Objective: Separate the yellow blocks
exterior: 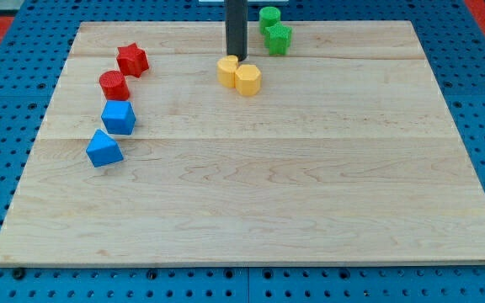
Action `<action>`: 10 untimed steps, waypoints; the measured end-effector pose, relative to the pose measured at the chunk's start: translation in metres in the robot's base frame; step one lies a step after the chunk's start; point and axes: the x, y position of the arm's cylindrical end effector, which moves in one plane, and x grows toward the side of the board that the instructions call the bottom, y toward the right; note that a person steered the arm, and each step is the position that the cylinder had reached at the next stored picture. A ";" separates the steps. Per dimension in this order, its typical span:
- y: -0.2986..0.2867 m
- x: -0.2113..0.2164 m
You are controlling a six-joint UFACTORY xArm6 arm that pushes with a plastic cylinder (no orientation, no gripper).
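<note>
Two yellow blocks sit touching near the view's top centre: a yellow heart-like block (227, 71) on the left and a yellow hexagonal block (247, 79) on the right. My tip (236, 57) is at the end of the dark rod, just above the seam between the two yellow blocks, close to or touching their top edges.
A green cylinder (269, 17) and a green star-like block (279, 39) lie right of the rod. A red star (131, 60), red cylinder (114, 84), blue cube (119, 117) and blue wedge-like block (103, 149) line the left. The wooden board (310, 194) rests on blue pegboard.
</note>
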 end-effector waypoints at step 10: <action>0.104 -0.069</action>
